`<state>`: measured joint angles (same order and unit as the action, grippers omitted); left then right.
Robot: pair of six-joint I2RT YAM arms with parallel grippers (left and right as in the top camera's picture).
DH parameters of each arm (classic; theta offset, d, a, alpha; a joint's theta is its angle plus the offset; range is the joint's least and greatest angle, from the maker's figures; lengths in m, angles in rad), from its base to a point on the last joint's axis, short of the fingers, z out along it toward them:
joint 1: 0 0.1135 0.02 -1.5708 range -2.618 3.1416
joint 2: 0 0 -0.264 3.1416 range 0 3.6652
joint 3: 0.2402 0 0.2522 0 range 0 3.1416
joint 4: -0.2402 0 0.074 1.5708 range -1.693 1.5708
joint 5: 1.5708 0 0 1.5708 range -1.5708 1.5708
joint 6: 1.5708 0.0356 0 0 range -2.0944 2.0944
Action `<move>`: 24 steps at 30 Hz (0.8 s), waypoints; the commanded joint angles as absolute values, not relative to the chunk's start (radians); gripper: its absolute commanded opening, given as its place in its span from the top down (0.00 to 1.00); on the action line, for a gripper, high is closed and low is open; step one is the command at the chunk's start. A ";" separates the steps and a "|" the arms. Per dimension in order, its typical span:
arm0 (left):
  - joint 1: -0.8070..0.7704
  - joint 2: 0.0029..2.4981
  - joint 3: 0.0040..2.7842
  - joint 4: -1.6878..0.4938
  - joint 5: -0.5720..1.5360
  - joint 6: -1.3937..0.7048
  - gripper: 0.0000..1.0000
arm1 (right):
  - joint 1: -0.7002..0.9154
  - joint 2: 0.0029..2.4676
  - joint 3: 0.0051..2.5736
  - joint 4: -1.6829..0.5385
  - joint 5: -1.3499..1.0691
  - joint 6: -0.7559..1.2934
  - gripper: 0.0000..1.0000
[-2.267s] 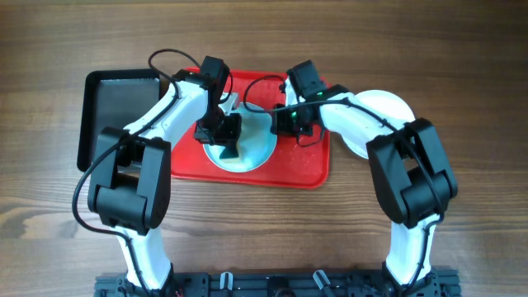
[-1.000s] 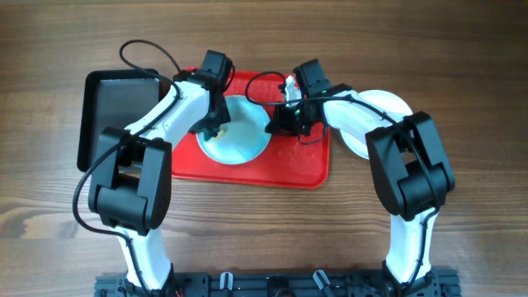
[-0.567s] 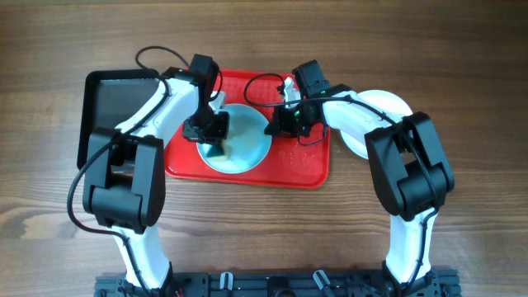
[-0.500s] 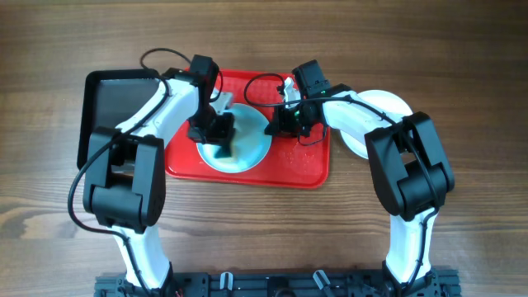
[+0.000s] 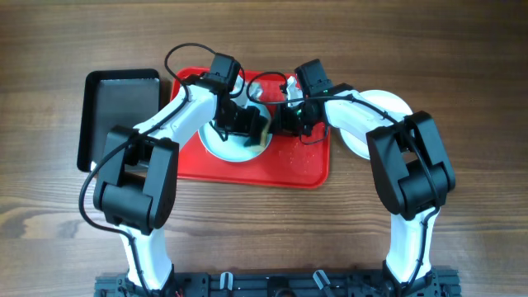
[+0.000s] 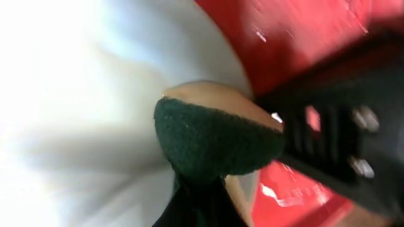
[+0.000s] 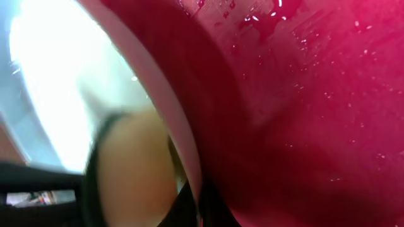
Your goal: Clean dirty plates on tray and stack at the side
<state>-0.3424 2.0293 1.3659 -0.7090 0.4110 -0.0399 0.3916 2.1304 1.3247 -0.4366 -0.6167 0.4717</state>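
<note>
Here's the left gripper [image 5: 252, 128] over the large red rectangular plastic tray [image 5: 305, 165], claws clamped tight on a sponge [image 5: 261, 134] with a dark green scouring face and a tan foam body. The left wrist view shows it up close: the tan foam side of the sponge [image 6: 214, 145] is pressed onto the round, shallow white-to-mint plate [image 6: 88, 94], right at its edge, with the tray's red floor [image 6: 284, 38] just beyond. From overhead the plate [image 5: 219, 144] sits on the left half of the tray. On the plate's right side comes the right gripper [image 5: 280, 118], fingers pinched together on the rim. The right wrist view shows that rim [image 7: 154, 94] running down to the fingertips, with wet red tray [image 7: 303, 94] beside it. Whether that edge is raised off the tray, I can't tell. Off the tray's right end, more white plates [image 5: 388, 106] lie on the wooden table [image 5: 462, 66], partly under the right arm. A smaller black rectangular tray [image 5: 120, 107] lies to the left.
</note>
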 commanded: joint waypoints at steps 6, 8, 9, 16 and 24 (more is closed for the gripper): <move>-0.278 2.046 1.362 -0.662 -0.114 -0.316 0.96 | 0.392 2.196 1.301 -0.450 -0.555 0.472 0.96; -0.260 2.040 1.371 -0.675 -0.153 -0.323 0.96 | 0.392 2.196 1.301 -0.452 -0.554 0.471 0.96; -0.251 2.036 1.378 -0.686 -0.163 -0.323 0.96 | 0.392 2.196 1.301 -0.453 -0.552 0.471 0.96; -0.181 1.958 1.467 -0.813 -0.175 -0.323 0.96 | 0.393 2.196 1.301 -0.453 -0.547 0.472 0.96; -0.114 1.842 1.528 -0.896 -0.173 -0.323 0.96 | 0.393 2.196 1.301 -0.454 -0.547 0.472 0.96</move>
<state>-0.1650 1.9316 1.4910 -0.8913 -0.0883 -0.3019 0.4019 2.1349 1.3251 -0.4324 -0.6247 0.4770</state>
